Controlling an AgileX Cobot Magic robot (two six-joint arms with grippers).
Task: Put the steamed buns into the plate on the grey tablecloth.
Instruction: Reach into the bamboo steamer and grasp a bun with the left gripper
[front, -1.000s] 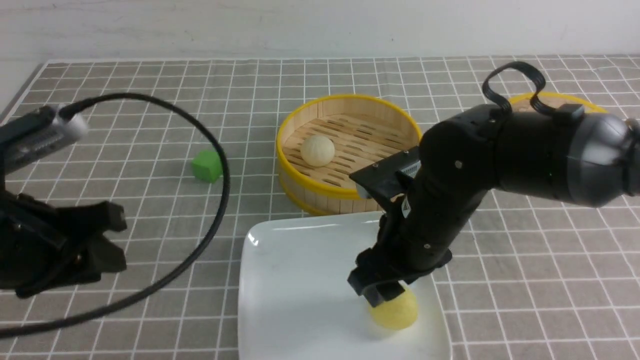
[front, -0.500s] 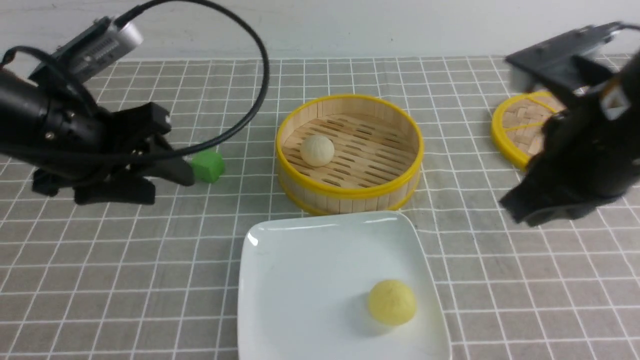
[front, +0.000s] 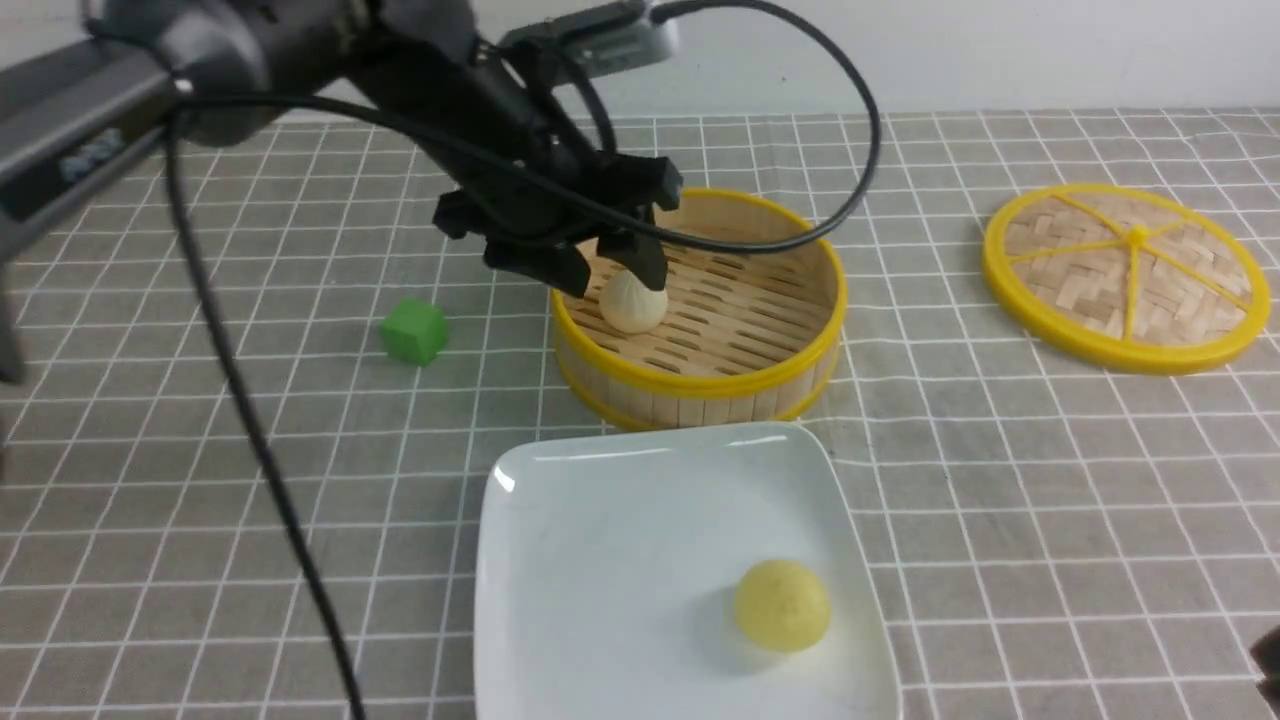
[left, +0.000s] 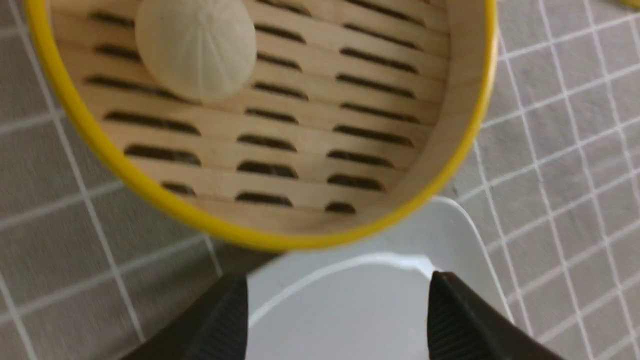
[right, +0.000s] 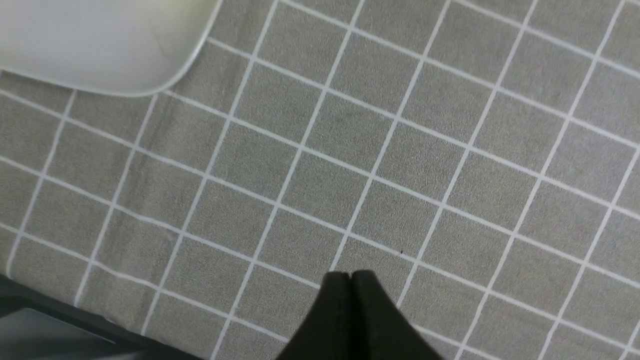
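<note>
- Two small dome-shaped buns lie before you: the cream, smooth, matte bun (front: 633, 303) sits inside the round bamboo steamer with yellow rims (front: 700, 310), toward its left side; the pale yellow bun (front: 782, 606) rests on the large glossy white square plate with rounded corners (front: 640, 580).
- Your steamer has pale wooden walls and a slatted floor pierced by dark, narrow slots.
- Your plate lies flat on the grey fabric tablecloth with thin white grid lines (front: 1000, 520), its sides running roughly away from you; the yellow bun is on its right part.
- Both buns lie dome up; being round, neither shows you a clear long axis.
- Your black left gripper (front: 618, 278) hangs over the cream bun, fingers wide apart, holding nothing.
- Your black right gripper (right: 351, 274) has its fingertips together, empty, above bare cloth near the plate.
- At right lies the round woven lid with yellow rim and spokes (front: 1127, 278); at left, the small green cube (front: 414, 331).
</note>
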